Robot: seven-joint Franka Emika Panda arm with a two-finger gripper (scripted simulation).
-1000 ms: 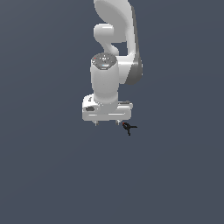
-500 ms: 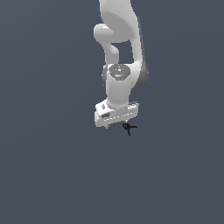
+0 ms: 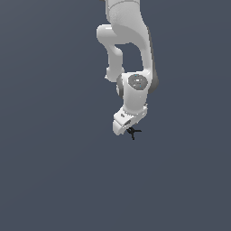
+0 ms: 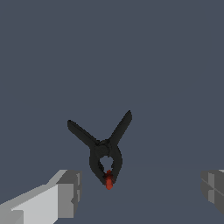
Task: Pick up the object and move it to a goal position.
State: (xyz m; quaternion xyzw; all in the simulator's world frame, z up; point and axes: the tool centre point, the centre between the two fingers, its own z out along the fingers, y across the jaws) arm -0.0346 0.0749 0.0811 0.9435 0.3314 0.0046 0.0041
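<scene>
The gripper (image 4: 139, 192) stands with its jaws spread wide and nothing between the pads: in the wrist view one grey fingertip (image 4: 69, 194) and the other sit far apart, with the object (image 4: 104, 153) in the gap but set back from the line joining them. The object is a small black spring-clamp shape, two thin handles splayed in a V and a pinched nose ending in a red tip (image 4: 109, 180). In the exterior view the gripper (image 3: 125, 124) hangs tilted at the end of the white arm (image 3: 135, 85), and the object (image 3: 132, 132) lies on the plain dark surface (image 3: 54, 180) just beside its lower edge, on the exterior view's right. The step in hand looks like final alignment before the grasp. To do it well, the arm should probably centre the thick pivot body between the fingers, avoid the thin handles, descend squarely, then close.
</scene>
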